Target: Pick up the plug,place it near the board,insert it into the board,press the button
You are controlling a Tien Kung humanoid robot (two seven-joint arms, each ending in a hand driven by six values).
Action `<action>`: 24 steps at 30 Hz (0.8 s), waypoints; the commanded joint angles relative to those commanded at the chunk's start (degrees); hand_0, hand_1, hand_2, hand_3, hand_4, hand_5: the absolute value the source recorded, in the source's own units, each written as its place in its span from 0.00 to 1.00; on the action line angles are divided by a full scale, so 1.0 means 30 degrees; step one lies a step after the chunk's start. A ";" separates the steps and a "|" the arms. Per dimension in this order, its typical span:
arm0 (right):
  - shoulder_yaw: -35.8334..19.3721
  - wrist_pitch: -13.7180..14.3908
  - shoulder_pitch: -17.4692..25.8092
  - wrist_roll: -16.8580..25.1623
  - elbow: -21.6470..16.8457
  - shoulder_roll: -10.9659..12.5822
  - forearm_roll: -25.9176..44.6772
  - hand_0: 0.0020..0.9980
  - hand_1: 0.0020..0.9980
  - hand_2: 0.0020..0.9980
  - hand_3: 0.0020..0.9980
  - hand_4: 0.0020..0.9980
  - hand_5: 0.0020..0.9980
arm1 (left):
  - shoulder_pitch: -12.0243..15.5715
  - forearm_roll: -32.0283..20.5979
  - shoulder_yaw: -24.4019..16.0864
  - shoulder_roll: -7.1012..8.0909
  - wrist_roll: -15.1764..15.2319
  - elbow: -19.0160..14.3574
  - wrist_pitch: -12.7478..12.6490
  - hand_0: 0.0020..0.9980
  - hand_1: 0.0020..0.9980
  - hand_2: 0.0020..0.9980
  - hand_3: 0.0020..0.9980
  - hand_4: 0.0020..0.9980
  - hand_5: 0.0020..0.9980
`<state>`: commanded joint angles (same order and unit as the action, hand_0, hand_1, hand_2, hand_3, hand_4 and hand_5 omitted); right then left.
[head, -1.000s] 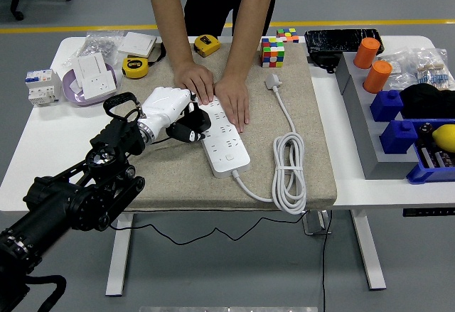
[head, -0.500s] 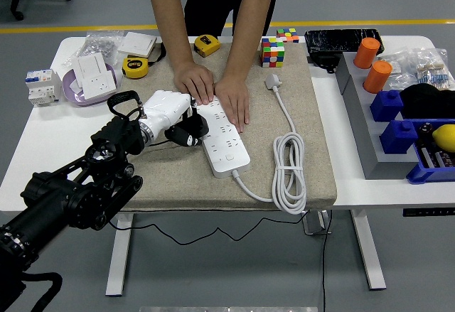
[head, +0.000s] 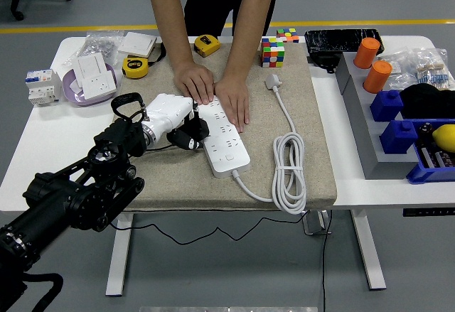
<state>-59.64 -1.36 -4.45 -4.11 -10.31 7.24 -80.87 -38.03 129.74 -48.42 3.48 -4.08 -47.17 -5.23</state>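
On the beige mat (head: 298,113), the left hand (head: 169,114) grips a black plug (head: 190,138) against the power strip (head: 224,138), which a person's hands (head: 213,89) pin down.

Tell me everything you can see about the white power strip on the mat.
The power strip is a long white plastic bar with rows of sockets, lying flat and diagonal on the beige mat. A person's hands press down its far end. The robot's left hand holds a black plug at its left edge. Its white cable leaves the near end and coils to the right.
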 joint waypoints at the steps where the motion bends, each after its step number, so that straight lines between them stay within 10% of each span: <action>1: -0.0008 -0.0003 -0.0004 -0.0006 0.0000 0.0001 -0.0012 0.82 0.72 0.70 0.64 0.94 0.60 | -0.0009 -0.0004 -0.0004 -0.0021 0.0012 0.0005 -0.0026 0.51 0.49 0.35 0.37 0.57 0.02; 24: -0.0071 0.0025 -0.0091 0.0002 0.0000 0.0044 -0.0019 0.82 0.72 0.70 0.64 0.94 0.61 | -0.0338 0.0086 0.0402 0.0056 0.0071 0.0334 -0.0019 0.50 0.50 0.35 0.37 0.57 0.02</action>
<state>-59.85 -1.28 -4.73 -4.11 -10.31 7.37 -80.93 -39.04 130.00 -47.22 3.65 -3.86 -46.17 -5.28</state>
